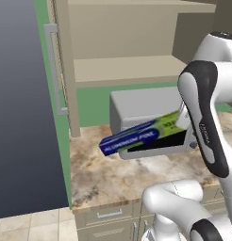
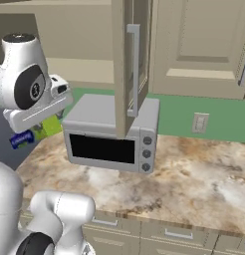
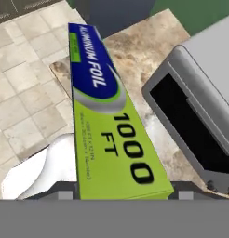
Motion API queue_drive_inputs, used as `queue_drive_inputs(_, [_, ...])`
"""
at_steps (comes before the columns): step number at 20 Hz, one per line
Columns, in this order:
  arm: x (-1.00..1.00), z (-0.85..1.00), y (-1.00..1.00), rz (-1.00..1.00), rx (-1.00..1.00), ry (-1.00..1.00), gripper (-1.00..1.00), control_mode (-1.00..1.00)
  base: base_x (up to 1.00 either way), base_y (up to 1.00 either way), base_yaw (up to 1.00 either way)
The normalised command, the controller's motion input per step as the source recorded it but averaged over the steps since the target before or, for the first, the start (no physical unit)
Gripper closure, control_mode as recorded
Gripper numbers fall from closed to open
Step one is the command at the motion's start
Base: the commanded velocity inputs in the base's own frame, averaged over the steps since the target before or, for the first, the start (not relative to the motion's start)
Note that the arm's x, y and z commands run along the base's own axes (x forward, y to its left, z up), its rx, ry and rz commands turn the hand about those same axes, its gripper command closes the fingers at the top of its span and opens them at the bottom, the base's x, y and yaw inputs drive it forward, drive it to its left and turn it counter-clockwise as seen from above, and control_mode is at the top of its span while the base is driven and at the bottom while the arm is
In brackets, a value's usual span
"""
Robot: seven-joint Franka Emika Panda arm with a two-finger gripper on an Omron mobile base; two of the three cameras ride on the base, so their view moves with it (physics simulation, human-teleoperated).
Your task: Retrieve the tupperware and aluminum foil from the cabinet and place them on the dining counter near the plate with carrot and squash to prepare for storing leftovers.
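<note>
Gripper [image 3: 121, 197] pinching 1 end of the foil [image 3: 109, 125], a long box, blue at the far end and lime green near the hand, printed "ALUMINUM FOIL" and "1000 FT"; fingertips themselves hidden under the box in the hand view, dark pads just peeking out on both sides of it

From the left base view, foil [image 1: 141, 134] held in the air in front of the oven [image 1: 146, 110], above the counter [image 1: 113, 174], roughly level with a slight tilt, blue end lower and pointing away from the oven toward the counter's left edge, green end tucked behind the arm's dark forearm. From the right base view, only a short piece of foil [image 2: 37, 133] seen left of the oven [image 2: 112, 134], below the white hand

Oven sitting on the marbled counter [image 2: 194, 184] against the green wall, dark glass door shut, 3 knobs on its right side. Open cabinet [image 1: 127, 47] directly above the oven, 2 bare beige shelves seen in the left base view, its door [image 2: 129, 64] swung out over the oven with a grey handle on it. Wall outlet [image 2: 199, 122] to the right of the oven. Tiled floor [image 3: 23, 88] below the counter edge in the hand view
</note>
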Motion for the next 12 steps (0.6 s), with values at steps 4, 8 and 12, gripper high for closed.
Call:
queue_drive_inputs(4, [0.04, -0.49, 0.08, -0.02, -0.21, 0.13, 1.0, -1.0, 0.0, 0.0, 0.0])
queue_drive_inputs(8, [0.04, -0.1, 0.0, -0.08, -0.1, -0.03, 1.0, -1.0, 0.0, 0.0, 0.0])
queue_drive_inputs(12, [0.0, 0.0, -0.11, -0.07, -0.01, -0.11, 1.0, -1.0, 0.0, 0.0, 0.0])
